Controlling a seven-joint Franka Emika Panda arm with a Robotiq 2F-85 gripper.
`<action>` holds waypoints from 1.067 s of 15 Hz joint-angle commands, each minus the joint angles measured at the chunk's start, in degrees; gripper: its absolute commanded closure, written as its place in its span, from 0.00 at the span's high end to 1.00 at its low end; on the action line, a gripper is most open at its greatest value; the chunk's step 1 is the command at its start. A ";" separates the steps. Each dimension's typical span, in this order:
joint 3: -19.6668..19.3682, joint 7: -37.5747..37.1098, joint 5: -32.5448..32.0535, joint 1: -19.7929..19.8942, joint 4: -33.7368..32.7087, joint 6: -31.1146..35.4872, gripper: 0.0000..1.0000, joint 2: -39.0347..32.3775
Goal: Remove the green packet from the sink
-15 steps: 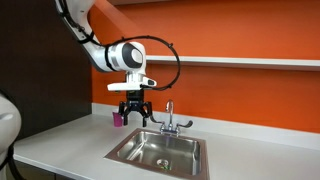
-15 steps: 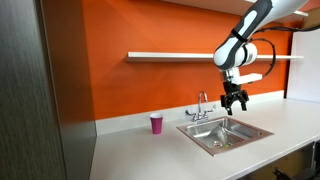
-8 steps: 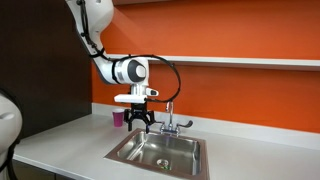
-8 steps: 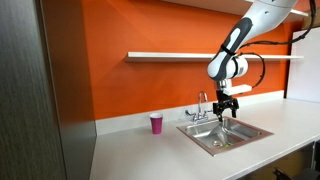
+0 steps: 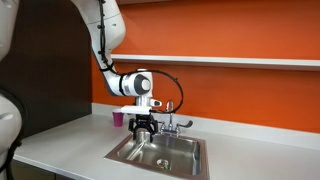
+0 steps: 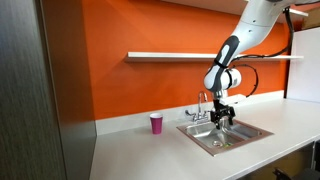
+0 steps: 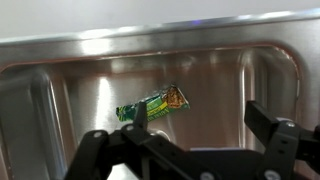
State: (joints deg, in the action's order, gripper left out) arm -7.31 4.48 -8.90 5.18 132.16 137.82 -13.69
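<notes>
The green packet (image 7: 152, 105) lies flat on the floor of the sink (image 7: 60, 80) in the wrist view, just off my one fingertip. My gripper (image 7: 200, 112) is open and empty, lowered over the basin, with the packet to the side of the gap between the fingers. In both exterior views the gripper (image 5: 145, 124) (image 6: 221, 113) hangs just above the sink (image 5: 190, 146) (image 6: 250, 137), in front of the chrome faucet (image 5: 170, 118) (image 6: 201, 106). The packet is hidden in both exterior views.
A small pink cup (image 5: 118, 118) (image 6: 155, 123) stands on the white counter (image 5: 60, 150) beside the sink. An orange wall with a white shelf (image 5: 240, 62) runs behind. A dark panel (image 6: 40, 100) stands at the counter's end.
The arm has come down and moved over the sink, bringing the open gripper from above the counter edge to just over the basin.
</notes>
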 commanded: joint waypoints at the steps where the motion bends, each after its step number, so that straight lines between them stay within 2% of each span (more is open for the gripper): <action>1: 0.52 2.51 1.43 1.56 -4.53 0.92 1.00 -5.52; 16: 1.41 3.67 4.19 4.79 -15.60 4.20 1.00 -21.36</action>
State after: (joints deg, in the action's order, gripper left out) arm -7.21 6.05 -6.21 8.07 119.06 141.64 -32.48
